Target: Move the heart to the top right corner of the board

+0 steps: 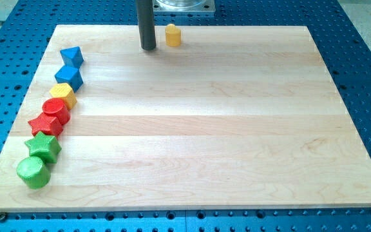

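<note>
Since only one camera view is on hand, everything below comes from it; my tip [148,48] rests on the wooden board [192,122] near its top edge, a little left of centre, and the yellow heart [172,35] stands just beside it to the view's right, slightly higher up, with a thin strip of bare wood between them; I cannot say they touch. No claw is fitted to this arm, only the straight dark rod, so nothing opens or closes and nothing is held; the heart simply sits loose on the board.

Down the view's left edge runs a curved row of other blocks: a blue block [72,57], a second blue block [69,77], a yellow block [63,95], a red block [57,109], a red star [46,124], a green star [43,147] and a green cylinder [33,172]; all lie well apart from the heart.

As I judge it, the task is barely begun; the heart is already up by the top edge, yet the top right corner lies well away to the view's right; what remains is a long sideways push along that edge, and my tip looks fairly well placed on the heart's left for it.
</note>
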